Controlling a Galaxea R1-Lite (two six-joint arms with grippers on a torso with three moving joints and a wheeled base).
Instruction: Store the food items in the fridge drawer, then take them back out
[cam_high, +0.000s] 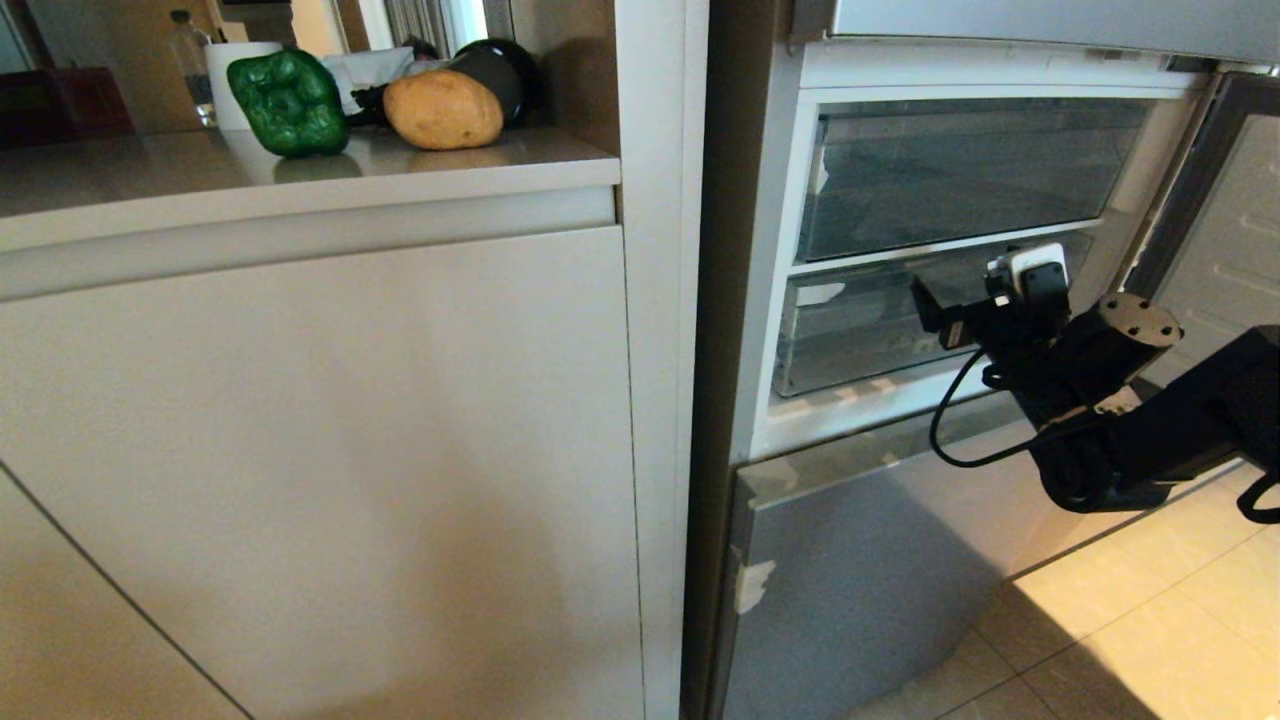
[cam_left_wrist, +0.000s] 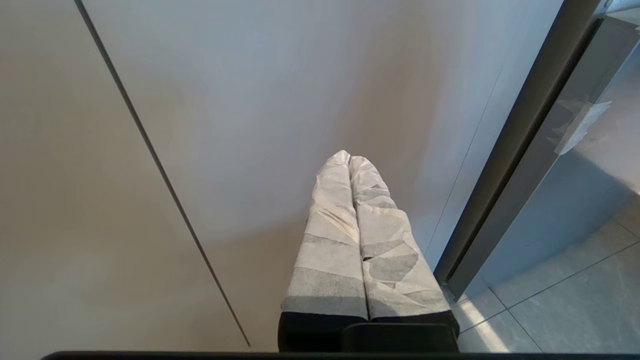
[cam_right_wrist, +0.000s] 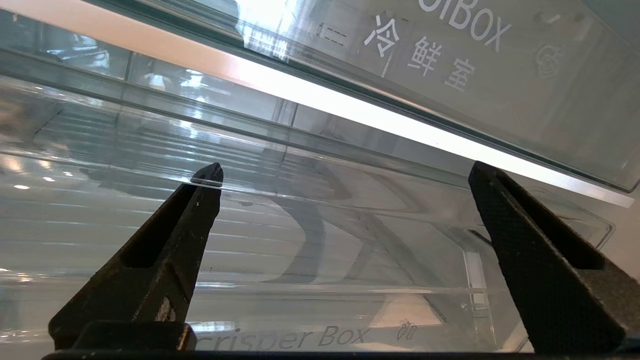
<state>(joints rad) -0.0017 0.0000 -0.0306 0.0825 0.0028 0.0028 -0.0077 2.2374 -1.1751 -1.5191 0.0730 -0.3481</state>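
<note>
A glossy dark-green bell pepper (cam_high: 290, 102) and a tan potato (cam_high: 443, 110) lie side by side on the white counter (cam_high: 300, 180) at the upper left. In the open fridge to the right, the fridge drawer (cam_high: 850, 330) is the lower clear bin, marked "crisper Box" (cam_right_wrist: 320, 250). My right gripper (cam_high: 960, 300) is up against its transparent front, open wide, with nothing between the fingers (cam_right_wrist: 347, 170); one black fingertip (cam_right_wrist: 212, 172) sits at the drawer's top lip. My left gripper (cam_left_wrist: 348, 156), wrapped in white, is shut, empty and parked low in front of the cabinet.
A flat-fronted clear drawer (cam_high: 960, 170) sits right above the lower one. A white roll (cam_high: 235, 70), a bottle and a dark object stand behind the food. The cabinet front (cam_high: 350, 450) fills the left; a silver fridge door (cam_high: 860, 560) and tiled floor (cam_high: 1150, 620) lie below the right arm.
</note>
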